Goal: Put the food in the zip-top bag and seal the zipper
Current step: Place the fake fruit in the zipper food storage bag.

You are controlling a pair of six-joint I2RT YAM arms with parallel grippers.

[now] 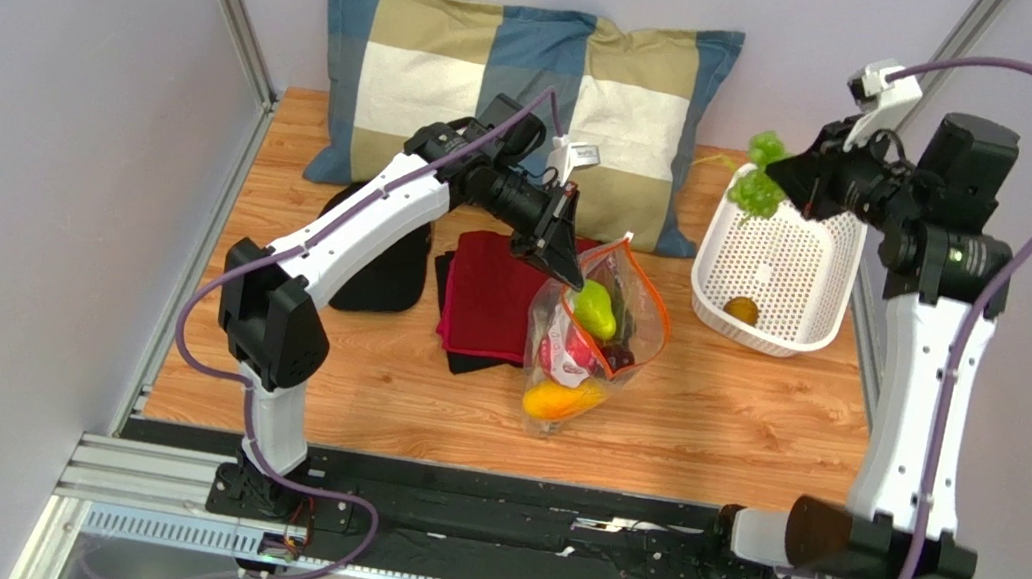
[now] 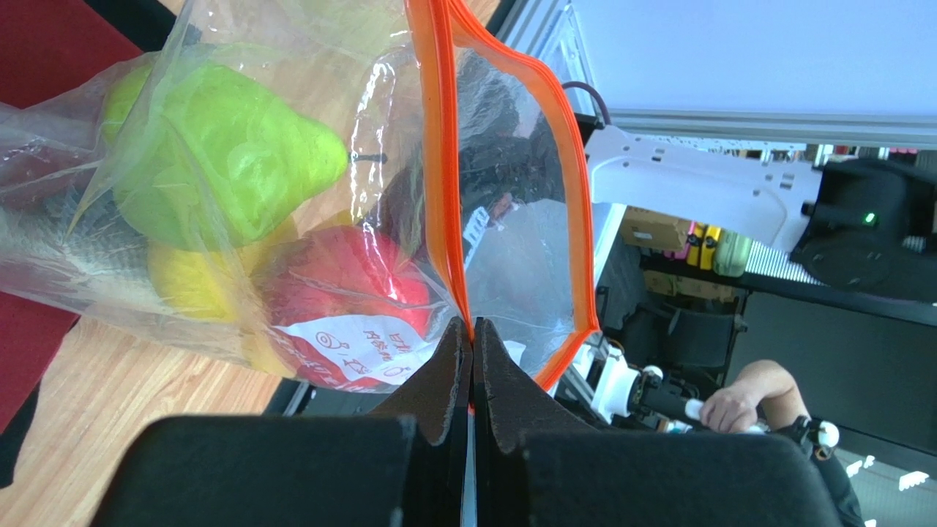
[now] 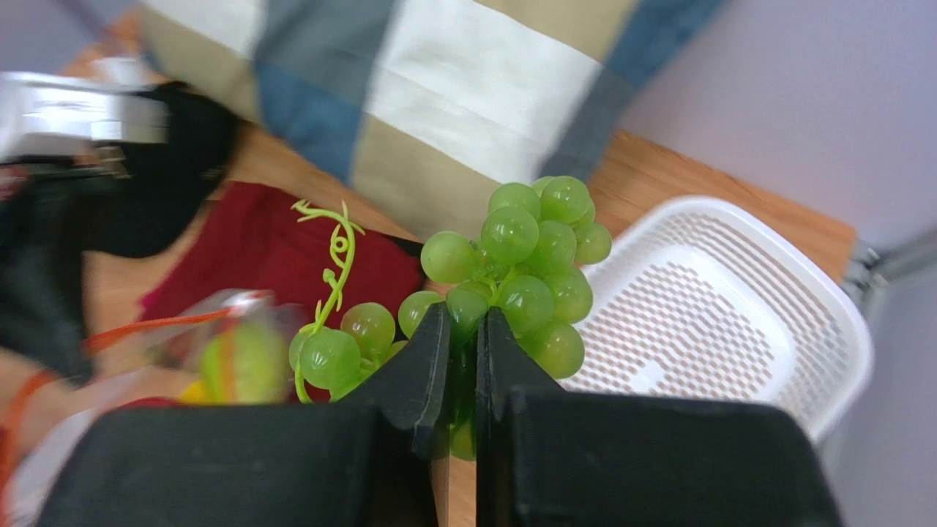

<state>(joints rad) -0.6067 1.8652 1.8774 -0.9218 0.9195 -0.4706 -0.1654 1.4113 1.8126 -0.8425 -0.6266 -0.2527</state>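
Zip-top bag (image 1: 595, 334) lies mid-bench (image 1: 760, 430), its zipper (image 2: 440, 154) clamped in the left gripper (image 1: 571, 267) jaws. Right gripper (image 1: 784, 176) jaws pinch the grape bunch (image 3: 528, 264) above the basket (image 1: 780, 289). Hazard: the mouth gapes narrowly, so the grapes may snag its rim and tug the zipper free.
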